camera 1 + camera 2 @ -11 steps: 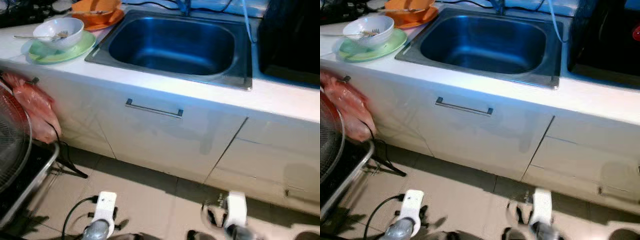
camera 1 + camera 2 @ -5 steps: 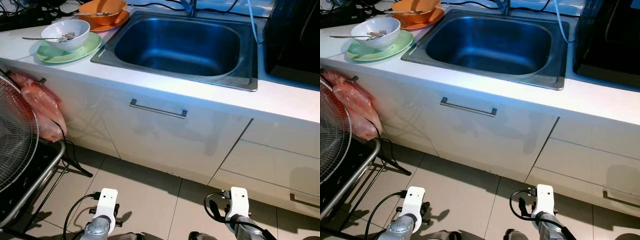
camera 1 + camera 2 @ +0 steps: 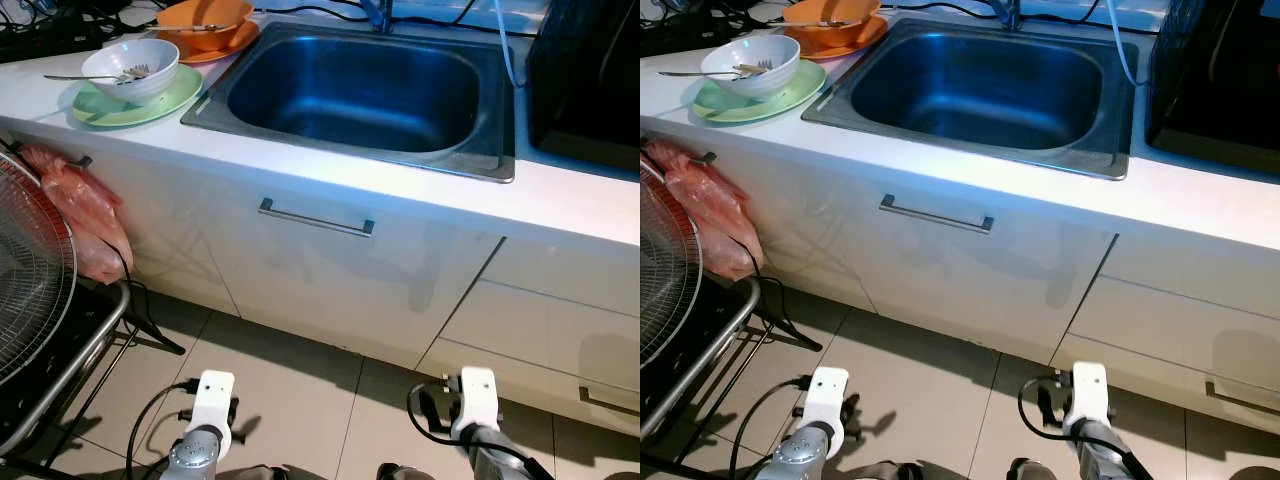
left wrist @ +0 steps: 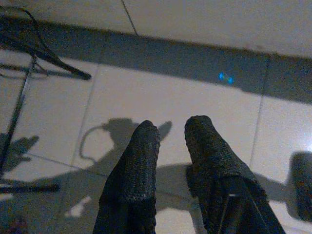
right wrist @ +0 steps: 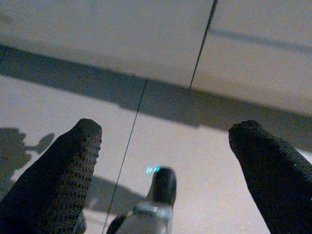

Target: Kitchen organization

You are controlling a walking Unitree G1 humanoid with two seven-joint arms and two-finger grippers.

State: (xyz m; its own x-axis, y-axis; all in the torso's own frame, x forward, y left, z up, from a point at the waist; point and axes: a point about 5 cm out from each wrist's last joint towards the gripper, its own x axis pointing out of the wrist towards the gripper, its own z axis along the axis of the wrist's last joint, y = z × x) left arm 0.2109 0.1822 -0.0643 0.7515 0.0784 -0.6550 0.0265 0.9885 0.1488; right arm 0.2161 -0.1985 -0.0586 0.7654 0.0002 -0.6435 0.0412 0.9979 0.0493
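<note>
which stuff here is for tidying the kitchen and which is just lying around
Job things:
white bowl with a utensil, on the green plate
orange bowl on an orange plate
sink
cabinet handle

Just about:
pink plastic bag
fan grille
dark appliance
cables behind the dishes

Red plastic bag [image 3: 85, 215] seen hung at cabinet front, below desk edge. Wire fan grille [image 3: 30, 275] seen at far left, just beside bag. Black cable [image 3: 140, 320] seen trailing onto tiled floor [image 3: 300, 390]. Cabinet handle [image 3: 315, 218] seen under sink.
</note>
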